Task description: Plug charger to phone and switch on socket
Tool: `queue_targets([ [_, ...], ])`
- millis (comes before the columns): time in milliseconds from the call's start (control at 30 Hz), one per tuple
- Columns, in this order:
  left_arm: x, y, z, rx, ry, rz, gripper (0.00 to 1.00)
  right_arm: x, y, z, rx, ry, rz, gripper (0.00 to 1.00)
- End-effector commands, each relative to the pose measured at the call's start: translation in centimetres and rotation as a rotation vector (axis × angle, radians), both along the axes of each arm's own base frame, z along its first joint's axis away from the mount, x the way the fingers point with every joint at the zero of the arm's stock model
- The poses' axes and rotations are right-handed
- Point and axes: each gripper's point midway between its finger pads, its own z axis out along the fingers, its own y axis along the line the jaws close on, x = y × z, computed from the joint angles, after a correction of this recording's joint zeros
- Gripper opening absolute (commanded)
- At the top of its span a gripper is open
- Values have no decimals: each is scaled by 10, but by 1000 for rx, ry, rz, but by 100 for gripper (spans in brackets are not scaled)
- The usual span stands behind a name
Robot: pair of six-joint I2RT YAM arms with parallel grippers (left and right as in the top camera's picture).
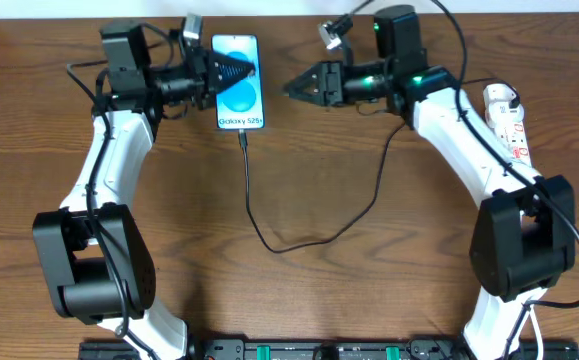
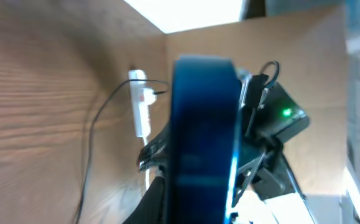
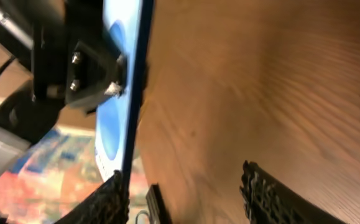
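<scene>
Brown wood-grain table, black rail with green marks along its near edge

Matt wood-grain table, glossy phone

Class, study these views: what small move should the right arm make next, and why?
Probably draw the right end effector back toward the socket: it stands open and empty, the charger already meets the phone, which the left end effector grips.
</scene>
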Motion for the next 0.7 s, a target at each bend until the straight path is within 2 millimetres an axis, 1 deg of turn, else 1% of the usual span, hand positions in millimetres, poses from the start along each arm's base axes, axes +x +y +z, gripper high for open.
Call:
queue_targets([
  [0,-1,2,-21,117,-75,33,7,9,-12,-16,-108,-56,-53,58],
  [100,-4,-3,-41,178,-44,34,7,10,-23,-36,-212,-33,-93,58],
  [200,-9,-19,-62,236,-13,7,7,9,-34,-53,-304,-12,-129,58],
  [300,-13,-37,-84,265,23,-30,7,9,-41,-62,-357,0,-147,58],
  [367,-13,-46,-106,284,66,-49,7,7,-45,-68,-391,16,-159,58],
  [467,-11,-46,-136,308,131,-48,7,4,-54,-77,-447,44,-179,58],
  [533,-10,-45,-151,317,163,-47,7,3,-60,-83,-489,56,-195,58],
  [567,-10,-43,-164,332,187,-42,7,2,-64,-87,-514,65,-205,58],
  [633,-10,-44,-173,336,198,-48,7,1,-66,-89,-531,73,-210,58],
  [667,-9,-42,-182,350,213,-43,7,1,-67,-90,-537,77,-211,58],
])
